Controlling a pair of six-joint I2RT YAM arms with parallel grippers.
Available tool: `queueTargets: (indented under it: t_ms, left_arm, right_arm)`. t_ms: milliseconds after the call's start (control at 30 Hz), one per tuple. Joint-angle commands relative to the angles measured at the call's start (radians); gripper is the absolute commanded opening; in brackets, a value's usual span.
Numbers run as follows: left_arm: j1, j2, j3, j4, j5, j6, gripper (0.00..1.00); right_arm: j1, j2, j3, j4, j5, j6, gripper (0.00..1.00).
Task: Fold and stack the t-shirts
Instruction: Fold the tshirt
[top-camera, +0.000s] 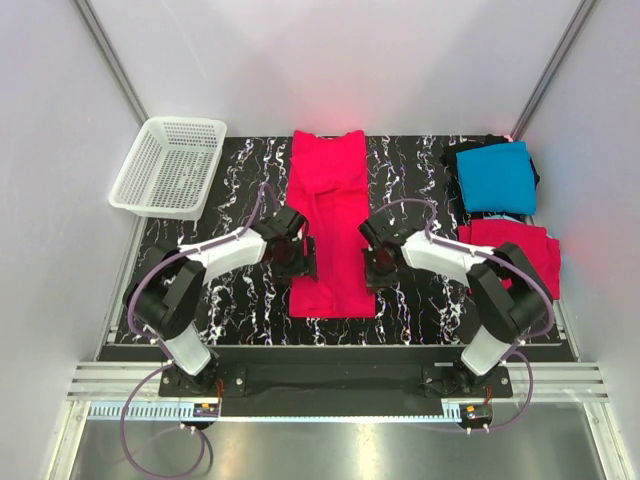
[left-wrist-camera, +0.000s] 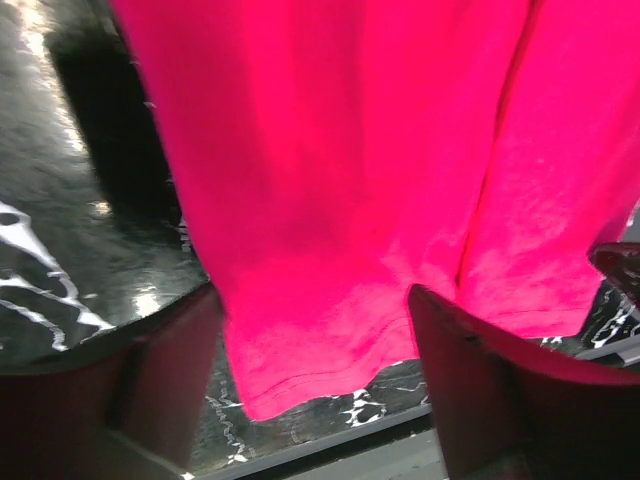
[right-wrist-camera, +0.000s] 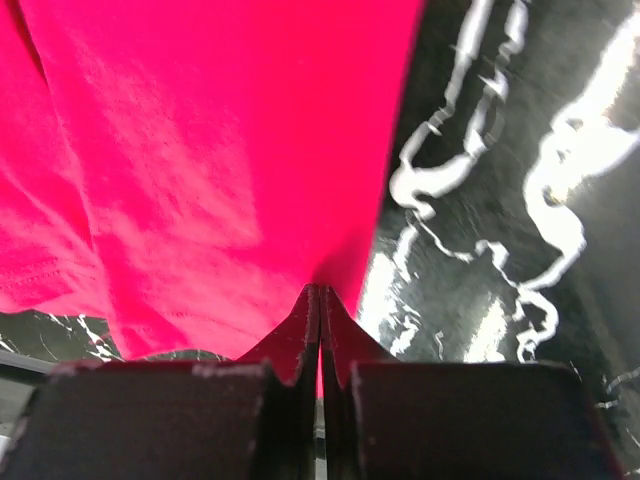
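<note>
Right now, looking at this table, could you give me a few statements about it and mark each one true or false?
1. A pink shirt lies lengthwise between the two tools. True.
2. The right tool is wide open. False: it is shut, pinching that shirt's right edge.
3. The left tool has its fingers apart at the shirt's left edge. True.
4. The blue shirt lies in the basket. False: it lies folded at the far right of the table, while the basket stands at the far left.
5. A second pink shirt lies on the near side of the blue one. True.
</note>
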Motion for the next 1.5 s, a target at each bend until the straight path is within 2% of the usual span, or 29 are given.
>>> queueTargets:
  t_ms: [0,333,500,667,833,967,1167,1233,1267,1467]
  left_arm:
    - [-0.024,-0.022,0.013,0.111,-0.016,-0.030,0.70]
    - [-0.103,0.009,0.007,0.054,-0.104,-0.040,0.70]
    - [-0.126,-0.062,-0.007,-0.029,-0.221,-0.075,0.78]
    - [-0.144,-0.137,-0.055,-0.149,-0.358,-0.140,0.81]
    - [-0.144,-0.254,-0.102,-0.173,-0.388,-0.171,0.82]
    - [-0.146,-0.275,-0.076,-0.150,-0.342,-0.142,0.67]
    - [-0.149,-0.235,-0.050,-0.109,-0.286,-0.129,0.54]
    - [-0.153,-0.214,-0.058,-0.068,-0.239,-0.131,0.48]
    - [-0.164,-0.189,-0.084,0.019,-0.175,-0.141,0.45]
    - [-0.176,-0.131,-0.085,0.117,-0.108,-0.160,0.45]
  right_arm:
    - [-0.004,-0.110,-0.011,0.098,0.035,0.042,0.00]
    - [-0.001,-0.117,-0.053,0.123,0.009,0.053,0.00]
    - [0.007,-0.097,-0.063,0.140,-0.007,0.059,0.06]
    - [0.041,-0.077,-0.074,0.164,-0.016,0.070,0.07]
    - [0.047,-0.075,-0.068,0.164,-0.014,0.076,0.07]
    - [0.056,-0.086,-0.065,0.163,-0.007,0.085,0.07]
    - [0.067,-0.071,-0.067,0.163,0.007,0.093,0.08]
    - [0.075,-0.054,-0.067,0.163,0.022,0.093,0.16]
    - [0.076,-0.033,-0.056,0.164,0.044,0.090,0.21]
    - [0.078,-0.011,-0.024,0.167,0.052,0.087,0.23]
